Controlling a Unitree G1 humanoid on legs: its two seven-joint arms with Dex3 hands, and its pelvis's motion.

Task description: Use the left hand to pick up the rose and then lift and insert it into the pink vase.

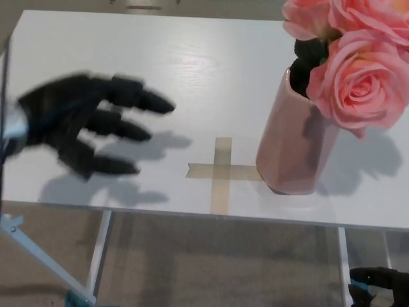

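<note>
The pink roses (358, 77) stand bunched in the mouth of the pink vase (294, 150), their heads crowding the top right of the view and dark leaves showing just above the rim; which bloom is the one named in the task cannot be told apart. The vase sits upright on the white table (192, 57), just to the right of a cross of tan tape (220, 173) that marks the tabletop. Well apart from the vase, at the left, the left hand (80, 131) hovers over the table, blurred, its thumb and fingers spread wide and holding nothing. The right hand (377, 284) shows only as a dark edge below the table at the lower right, and whether it is open or closed cannot be told. No loose rose lies on the table, so the insertion looks done; judging by this, nothing obvious remains but clearing the arm.
</note>
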